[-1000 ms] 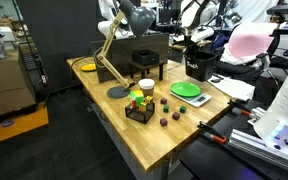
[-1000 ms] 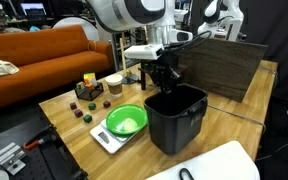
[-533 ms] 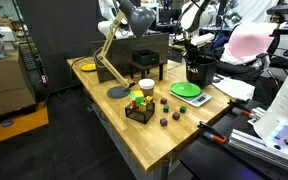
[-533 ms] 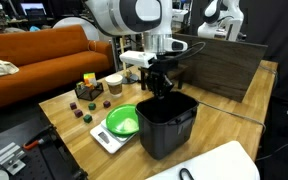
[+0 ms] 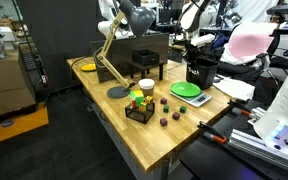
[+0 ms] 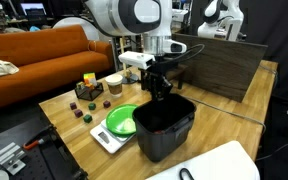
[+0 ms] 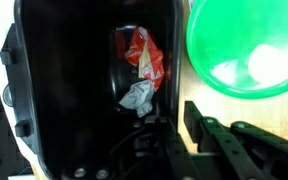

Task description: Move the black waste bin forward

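One wooden table, black waste bin, orange sofa.

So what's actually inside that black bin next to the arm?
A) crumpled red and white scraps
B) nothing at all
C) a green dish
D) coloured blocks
A: the wrist view looks straight down into the black waste bin and shows crumpled red and white scraps at its bottom, while the green dish sits outside, beside it.
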Robot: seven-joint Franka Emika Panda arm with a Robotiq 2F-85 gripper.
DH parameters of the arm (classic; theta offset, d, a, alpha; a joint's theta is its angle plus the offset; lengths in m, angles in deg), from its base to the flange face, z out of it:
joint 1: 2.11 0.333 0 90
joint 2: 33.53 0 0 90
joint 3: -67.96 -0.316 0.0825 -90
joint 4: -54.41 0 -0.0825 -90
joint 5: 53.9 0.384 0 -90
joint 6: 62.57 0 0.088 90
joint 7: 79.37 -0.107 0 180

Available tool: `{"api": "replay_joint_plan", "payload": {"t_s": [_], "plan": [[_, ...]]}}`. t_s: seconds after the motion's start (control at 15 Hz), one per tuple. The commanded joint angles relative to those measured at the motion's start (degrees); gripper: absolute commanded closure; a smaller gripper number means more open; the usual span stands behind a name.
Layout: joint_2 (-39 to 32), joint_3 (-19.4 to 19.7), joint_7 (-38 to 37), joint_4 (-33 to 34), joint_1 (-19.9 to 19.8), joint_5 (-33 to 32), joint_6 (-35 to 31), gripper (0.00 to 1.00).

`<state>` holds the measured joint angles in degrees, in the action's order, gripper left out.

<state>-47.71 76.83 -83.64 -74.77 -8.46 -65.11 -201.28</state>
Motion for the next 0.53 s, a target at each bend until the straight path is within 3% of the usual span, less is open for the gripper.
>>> {"api": "replay_joint_plan", "payload": {"t_s": [0.0, 0.4, 0.47], "plan": [[0.30, 0.01, 0.51, 0.31, -0.04, 0.45, 1.68, 0.46], [2.97, 0.66, -0.72, -0.36, 0.61, -2.73, 0.73, 0.04], [3.88, 0.65, -0.75, -0.56, 0.71, -3.53, 0.54, 0.01]]}}
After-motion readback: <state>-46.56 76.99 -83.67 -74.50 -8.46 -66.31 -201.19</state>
